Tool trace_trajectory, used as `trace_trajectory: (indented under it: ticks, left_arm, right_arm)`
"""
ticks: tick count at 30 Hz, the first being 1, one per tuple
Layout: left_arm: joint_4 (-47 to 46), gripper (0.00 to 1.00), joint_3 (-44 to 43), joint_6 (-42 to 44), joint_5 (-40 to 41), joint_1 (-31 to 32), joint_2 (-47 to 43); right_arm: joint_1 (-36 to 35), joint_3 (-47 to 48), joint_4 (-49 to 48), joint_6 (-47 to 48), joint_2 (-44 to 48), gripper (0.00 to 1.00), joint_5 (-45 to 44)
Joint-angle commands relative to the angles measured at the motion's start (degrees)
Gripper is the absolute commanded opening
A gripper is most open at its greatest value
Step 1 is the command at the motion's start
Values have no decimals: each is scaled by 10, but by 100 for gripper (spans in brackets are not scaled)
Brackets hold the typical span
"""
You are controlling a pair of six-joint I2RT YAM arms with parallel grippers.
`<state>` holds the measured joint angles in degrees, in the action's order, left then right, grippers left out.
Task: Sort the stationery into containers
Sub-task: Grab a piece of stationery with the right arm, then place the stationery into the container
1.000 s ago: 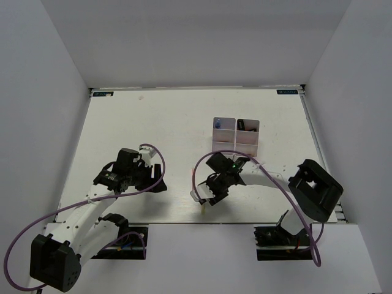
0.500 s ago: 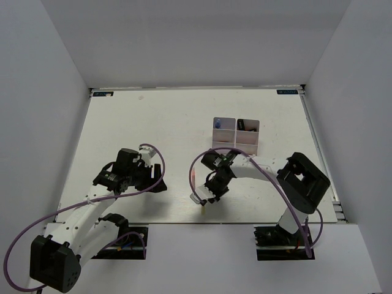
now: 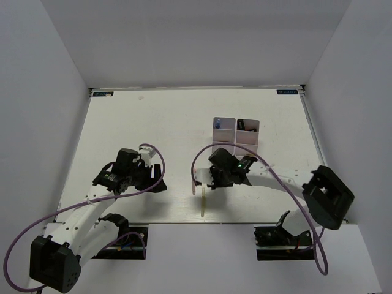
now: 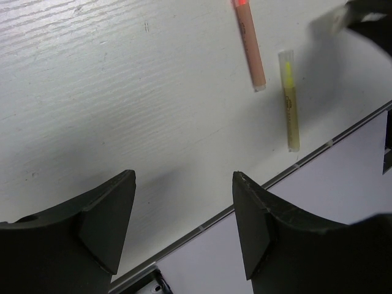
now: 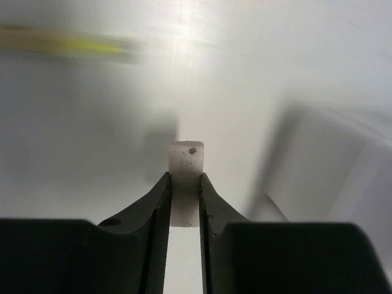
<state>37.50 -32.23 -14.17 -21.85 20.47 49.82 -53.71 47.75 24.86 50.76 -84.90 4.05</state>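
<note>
- Eraser, small and pale with a dark speck on its end, is pinched in the right gripper, its tip poking out past the fingertips.
- Its jaws are narrow, pressed flat against both sides of the eraser.
- Ahead of this gripper and to its left lies the yellow stick, smeared by blur.
- A white boxy shape ahead to its right is probably the bins, though the wrist view is too blurred to be sure; from above, they sit just beyond the gripper.
- The left gripper is spread wide with nothing between its fingers, over the bare table.
- Ahead of it and to its right lie the pink stick and the yellow stick, roughly parallel, near each other but not touching.
- The yellow one lies nearer the table edge.
</note>
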Motion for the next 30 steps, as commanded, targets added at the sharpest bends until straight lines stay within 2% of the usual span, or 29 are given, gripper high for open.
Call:
trace_trajectory:
  ticks: [1,4,13,24,30]
  left_arm:
    - [-1,75,-6,7,-7,1,-5]
    - [2,75,-4,6,-5,2,-5]
    - [2,75,-4,6,-4,1,-3]
    - [1,75,-3,8,-5,2,-5]
    - [2,75,-3,7,-6,3,-7]
  right_arm:
    - [7,-5,-117,-145,52,0,-253]
    - [19,-12,-121,-146,87,0,-326]
    - [77,5,-46,-161,152,0,-361]
    - [146,9,-56,-63,137,0,-221]
    - [174,7,-91,-29,113,0,-188]
